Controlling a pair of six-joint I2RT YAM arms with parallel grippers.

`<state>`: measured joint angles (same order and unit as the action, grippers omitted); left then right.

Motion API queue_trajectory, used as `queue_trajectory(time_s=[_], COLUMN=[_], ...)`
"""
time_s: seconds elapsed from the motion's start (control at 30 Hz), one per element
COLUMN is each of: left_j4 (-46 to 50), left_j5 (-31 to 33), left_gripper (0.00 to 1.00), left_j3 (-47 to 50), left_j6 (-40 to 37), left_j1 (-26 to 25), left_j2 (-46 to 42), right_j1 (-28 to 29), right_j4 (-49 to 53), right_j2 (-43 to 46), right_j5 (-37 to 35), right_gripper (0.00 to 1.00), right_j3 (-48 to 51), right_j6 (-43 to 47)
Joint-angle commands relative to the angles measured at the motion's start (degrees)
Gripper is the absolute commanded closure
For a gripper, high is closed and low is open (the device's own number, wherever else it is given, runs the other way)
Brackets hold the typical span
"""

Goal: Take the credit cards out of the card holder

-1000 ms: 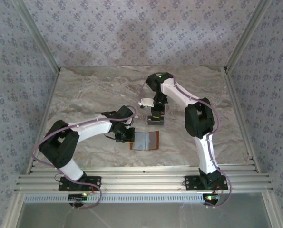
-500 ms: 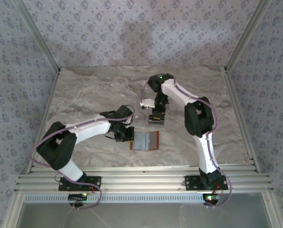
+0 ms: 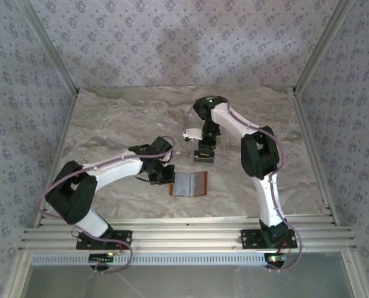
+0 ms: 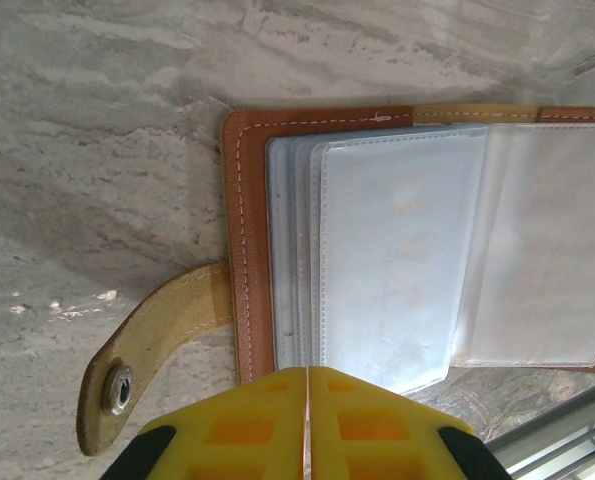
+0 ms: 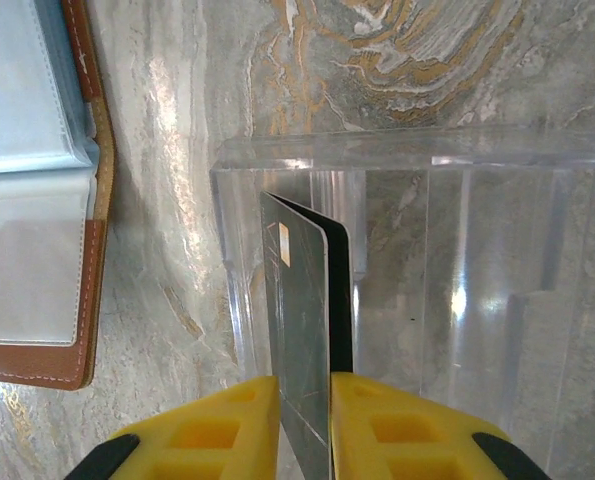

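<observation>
The card holder (image 3: 190,184) lies open on the marble, brown leather (image 4: 247,250) with pale clear sleeves (image 4: 397,250). My left gripper (image 4: 307,375) is shut, its yellow tips together at the holder's near edge with nothing between them. My right gripper (image 5: 304,385) hangs over the clear tray (image 5: 477,250). Its jaws stand a little apart, open. Between them a grey credit card (image 5: 302,300) stands on edge inside the tray, leaning toward the left finger. A dark credit card (image 5: 339,300) stands right behind it.
The holder's strap with its snap (image 4: 122,385) sticks out to the left on the table. The right arm's elbow (image 3: 258,155) rises right of the tray (image 3: 203,158). A metal rail (image 3: 184,239) runs along the table's near edge.
The right gripper's jaws have parted from the grey card over the tray. The left gripper stays shut at the holder's edge.
</observation>
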<state>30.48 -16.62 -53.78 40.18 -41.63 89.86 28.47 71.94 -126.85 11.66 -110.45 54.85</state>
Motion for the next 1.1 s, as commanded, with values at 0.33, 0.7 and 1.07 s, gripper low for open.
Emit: queue_trajectory(time_s=[0.33,0.7,1.07], left_j4=[1.7,1.25,-0.65], left_j5=[1.16,0.6,-1.95], left_gripper=[0.89,0.9,0.91], left_j3=[-1.31,-3.34,-3.86], left_j6=[0.02,-1.97,-2.85], left_j1=[0.2,1.48,3.85], left_j2=[-0.77,2.62,5.97], right_j1=[-0.35,0.87,2.97], right_j4=[-4.86,-20.32,-37.18], right_j2=[9.79,19.52,34.03], right_j5=[-7.31,-8.05,-0.27], right_gripper=[0.71,0.66,0.71], right_j3=[5.24,16.74,36.72], right_j6=[1.66,-26.56,-66.92])
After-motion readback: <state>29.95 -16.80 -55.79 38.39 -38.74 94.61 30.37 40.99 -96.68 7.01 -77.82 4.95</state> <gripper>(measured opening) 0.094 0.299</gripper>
